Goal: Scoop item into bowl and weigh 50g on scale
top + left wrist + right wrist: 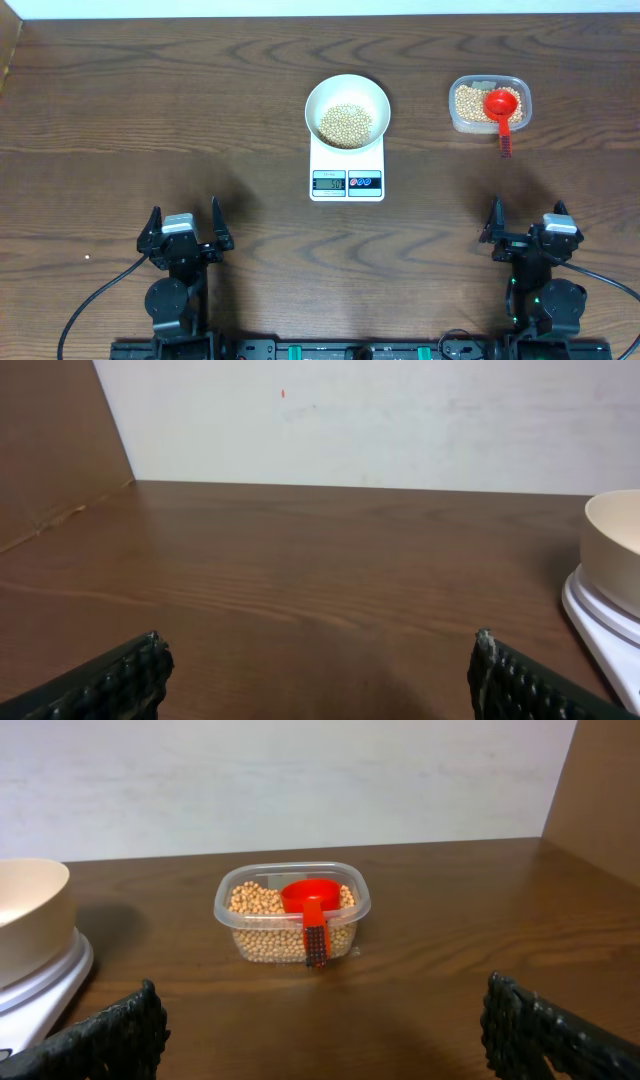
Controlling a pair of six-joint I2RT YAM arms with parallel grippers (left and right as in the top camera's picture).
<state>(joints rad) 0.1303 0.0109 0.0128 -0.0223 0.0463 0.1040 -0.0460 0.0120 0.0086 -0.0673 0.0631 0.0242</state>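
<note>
A white bowl (347,108) holding a heap of tan-yellow beans (345,125) stands on the white scale (347,181), whose grey display and two buttons face the front. More beans (468,102) fill a clear plastic tub (489,104) at the right, with a red scoop (501,106) resting in it, handle toward the front. The tub (291,913) and scoop (311,898) also show in the right wrist view. My left gripper (186,227) is open and empty at the front left. My right gripper (528,225) is open and empty at the front right, below the tub.
The bowl's edge (612,550) and scale corner (600,630) show at the right of the left wrist view. A white wall runs along the table's far edge. Brown side panels stand at the left (50,440) and right (600,790).
</note>
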